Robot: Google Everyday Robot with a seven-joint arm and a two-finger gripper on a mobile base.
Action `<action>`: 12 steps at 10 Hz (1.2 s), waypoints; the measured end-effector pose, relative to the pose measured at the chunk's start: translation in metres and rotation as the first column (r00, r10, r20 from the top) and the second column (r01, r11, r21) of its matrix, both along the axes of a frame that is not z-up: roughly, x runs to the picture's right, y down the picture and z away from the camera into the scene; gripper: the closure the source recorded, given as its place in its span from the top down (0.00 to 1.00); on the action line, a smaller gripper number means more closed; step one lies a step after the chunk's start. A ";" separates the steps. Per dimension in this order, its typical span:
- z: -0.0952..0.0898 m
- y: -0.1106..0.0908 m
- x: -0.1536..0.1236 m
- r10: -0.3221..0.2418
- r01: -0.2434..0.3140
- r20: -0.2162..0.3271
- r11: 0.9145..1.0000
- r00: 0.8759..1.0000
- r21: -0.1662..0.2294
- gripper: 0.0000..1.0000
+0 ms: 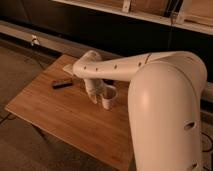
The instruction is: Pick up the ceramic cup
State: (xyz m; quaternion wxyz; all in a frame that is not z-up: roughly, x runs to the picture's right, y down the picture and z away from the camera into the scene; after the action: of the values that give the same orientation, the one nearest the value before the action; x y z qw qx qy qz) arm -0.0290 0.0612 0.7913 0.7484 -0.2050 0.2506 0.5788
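The ceramic cup [109, 97] is small and white and stands upright on the wooden table [55, 117], right of its middle. My white arm reaches in from the right. My gripper [96, 95] hangs down just left of the cup, close beside its rim. I cannot tell whether it touches the cup. The cup's lower left side is not hidden by the gripper.
A small dark flat object [61, 84] lies on the table left of the gripper. Something dark [110, 83] sits just behind the cup, mostly hidden by my arm. A low ledge with a wall socket [34, 39] runs behind the table. My large arm housing [165, 115] fills the right side.
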 end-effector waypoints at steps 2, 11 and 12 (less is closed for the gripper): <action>-0.001 -0.001 0.000 0.011 -0.011 -0.002 1.000 1.000 -0.002 0.10; -0.028 -0.029 0.002 0.100 -0.102 -0.105 0.995 0.989 -0.012 0.00; -0.035 -0.034 -0.002 0.112 -0.113 -0.102 0.993 0.988 -0.012 0.00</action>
State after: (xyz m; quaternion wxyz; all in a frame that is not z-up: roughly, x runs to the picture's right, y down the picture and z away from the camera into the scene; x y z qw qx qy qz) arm -0.0310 0.0272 0.7567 0.6990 -0.1956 0.2814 0.6276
